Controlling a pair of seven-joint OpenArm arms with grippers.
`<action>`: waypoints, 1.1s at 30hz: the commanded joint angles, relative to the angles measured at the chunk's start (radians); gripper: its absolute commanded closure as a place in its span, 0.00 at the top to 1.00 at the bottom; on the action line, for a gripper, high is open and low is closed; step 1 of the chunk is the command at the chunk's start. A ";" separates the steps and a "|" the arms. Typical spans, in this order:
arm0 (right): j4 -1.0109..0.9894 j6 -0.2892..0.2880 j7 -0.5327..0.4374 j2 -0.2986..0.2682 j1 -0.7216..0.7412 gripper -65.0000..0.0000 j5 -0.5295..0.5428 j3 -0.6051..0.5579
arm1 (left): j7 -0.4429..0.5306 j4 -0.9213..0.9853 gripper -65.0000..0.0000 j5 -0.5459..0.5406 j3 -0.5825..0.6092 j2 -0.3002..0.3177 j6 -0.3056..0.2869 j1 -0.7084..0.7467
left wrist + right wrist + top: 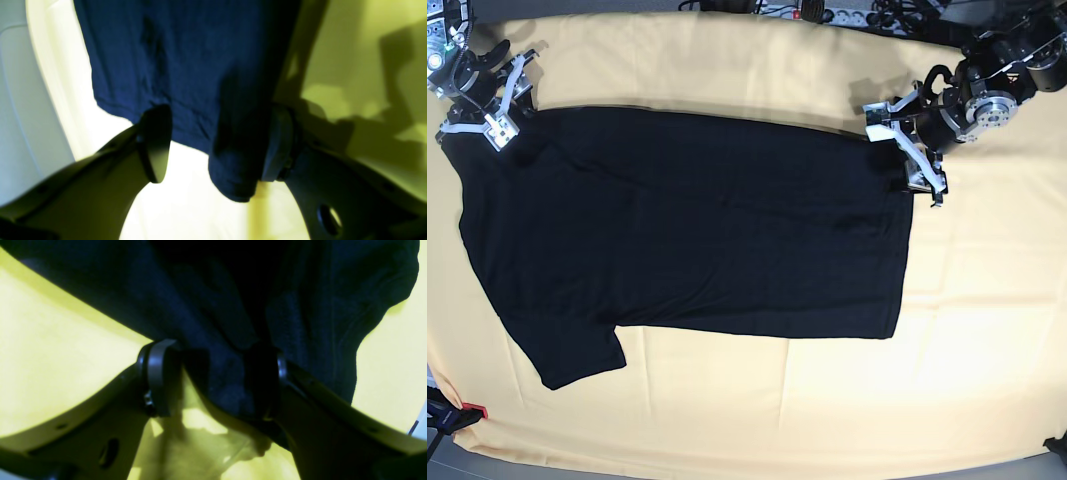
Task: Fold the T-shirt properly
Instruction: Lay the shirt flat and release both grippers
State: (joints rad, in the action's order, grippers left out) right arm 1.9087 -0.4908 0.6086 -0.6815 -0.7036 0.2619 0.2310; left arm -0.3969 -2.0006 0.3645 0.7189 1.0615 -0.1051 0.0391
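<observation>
Pale yellow tablecloth (987, 330), covering whole table. Black T-shirt (697, 230), lying flat, plain side up, sideways across cloth, one sleeve at near left; already folded in half lengthwise, fold along far edge, further folds left. Left gripper (217, 143) at far hem corner, jaws wide, bunched hem between them, not pinched. Right gripper (213, 380) at far shoulder, jaws wide, fabric between. Cables (847, 12) beyond far edge, clear of work.

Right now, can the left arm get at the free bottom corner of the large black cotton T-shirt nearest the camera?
Probably yes. The left gripper is at the same hem of the T-shirt, and only bare pale yellow tablecloth lies along the way to that corner.
</observation>
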 commanded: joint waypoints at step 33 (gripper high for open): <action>0.201 0.034 0.306 -0.051 -0.130 0.00 -0.035 0.006 | -0.058 -0.241 0.00 -0.212 -0.006 0.259 -0.147 0.000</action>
State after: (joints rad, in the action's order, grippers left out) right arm 2.0956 -0.4637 0.8989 -0.7147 -0.8295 0.2428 0.2245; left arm -0.4469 -2.2280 0.1440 0.7204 1.2953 -0.2630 0.0498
